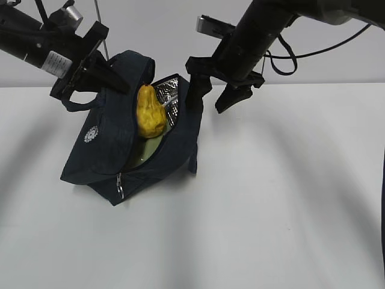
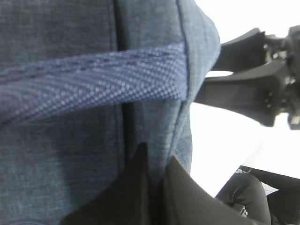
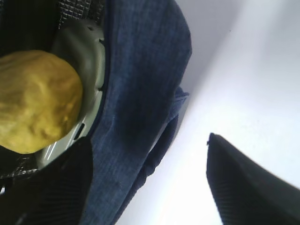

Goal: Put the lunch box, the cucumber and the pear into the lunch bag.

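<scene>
Left gripper [image 1: 117, 81]: closed tight on the upper left of the bag, its dark fingers [image 2: 140, 187] pinching the navy fabric just below a woven handle strap, as the left wrist view shows.

Bag [image 1: 108, 153]: navy, lying tilted on the white table [image 1: 289, 205], its mouth unzipped and held up toward the camera; a small white round logo faces front-left, the zipper pull hangs at the low front corner, and silver foil lining shows at the back of the opening.

Pear [image 1: 150, 111]: yellow with brownish patches, standing neck-up inside the open bag, its top rising above the fabric edge.

Lunch box [image 1: 147, 150]: inside the bag under the pear; only its pale green lid shows, with the pear resting against it in the right wrist view.

Cucumber: cannot be seen in any view.

Right gripper [image 1: 210, 96]: spread wide, holding nothing, hanging over the right rim of the bag; one finger sits beside the rim, the other out over bare table.
</scene>
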`<state>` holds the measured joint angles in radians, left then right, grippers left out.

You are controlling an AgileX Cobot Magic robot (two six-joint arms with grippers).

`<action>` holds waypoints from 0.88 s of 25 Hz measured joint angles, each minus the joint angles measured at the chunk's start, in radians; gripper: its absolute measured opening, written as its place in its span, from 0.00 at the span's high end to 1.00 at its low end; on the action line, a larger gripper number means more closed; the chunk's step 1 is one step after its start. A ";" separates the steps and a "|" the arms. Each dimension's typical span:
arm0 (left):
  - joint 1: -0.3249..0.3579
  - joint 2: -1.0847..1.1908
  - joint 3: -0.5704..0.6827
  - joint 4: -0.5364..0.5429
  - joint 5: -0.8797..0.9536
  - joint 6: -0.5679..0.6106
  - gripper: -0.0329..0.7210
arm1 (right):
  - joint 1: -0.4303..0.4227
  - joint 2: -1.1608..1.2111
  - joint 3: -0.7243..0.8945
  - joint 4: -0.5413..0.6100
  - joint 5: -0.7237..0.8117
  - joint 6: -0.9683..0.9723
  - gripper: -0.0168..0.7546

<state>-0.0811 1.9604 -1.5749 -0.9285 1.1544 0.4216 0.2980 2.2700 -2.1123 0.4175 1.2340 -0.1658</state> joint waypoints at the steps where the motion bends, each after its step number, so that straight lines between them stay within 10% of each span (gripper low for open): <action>1: 0.000 0.000 0.000 0.000 -0.001 0.000 0.96 | 0.000 0.000 0.007 0.007 0.000 -0.002 0.25; 7: 0.000 0.000 0.000 0.000 -0.001 0.000 0.96 | 0.000 0.006 0.068 0.085 0.000 -0.040 0.32; 17: 0.000 0.000 0.000 0.000 -0.001 0.000 0.96 | 0.000 0.041 0.070 0.164 -0.008 -0.058 0.95; 22: -0.007 0.000 0.000 0.001 0.011 -0.010 0.96 | 0.000 -0.004 0.070 0.116 -0.008 -0.043 0.98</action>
<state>-0.0880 1.9604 -1.5749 -0.9272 1.1655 0.4118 0.2980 2.2657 -2.0424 0.5333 1.2265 -0.2086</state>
